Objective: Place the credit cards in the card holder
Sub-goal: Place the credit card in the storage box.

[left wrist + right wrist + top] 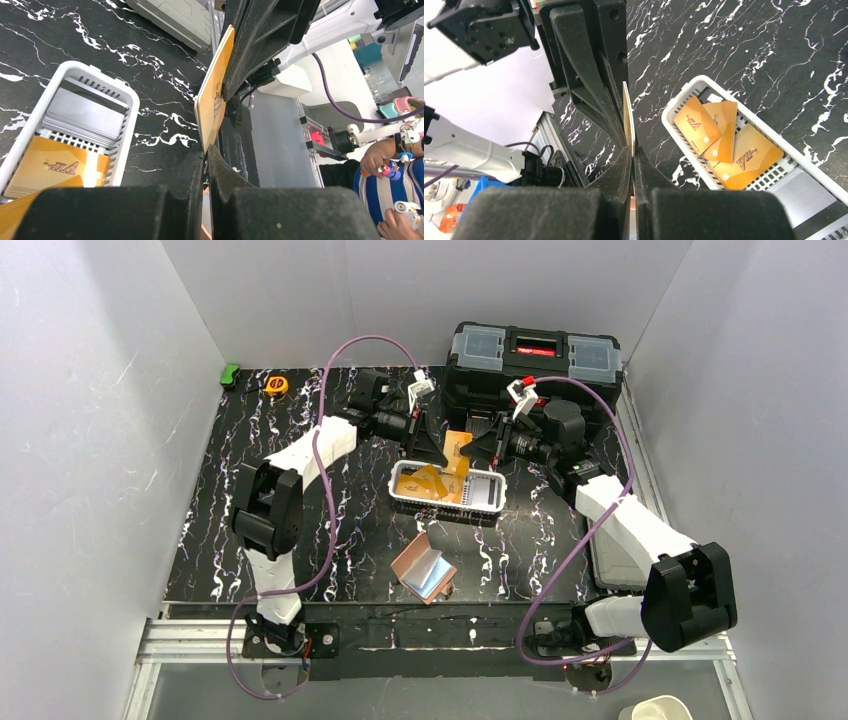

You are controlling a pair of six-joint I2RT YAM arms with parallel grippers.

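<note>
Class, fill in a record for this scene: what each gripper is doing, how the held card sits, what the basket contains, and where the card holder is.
left gripper: shut on one end of an orange card
right gripper: shut on the opposite end of the same card
held card: on edge, off the table, beside the white basket
basket contents: several orange cards, overlapping
card holder: lies open on the table, apart from both grippers
</note>
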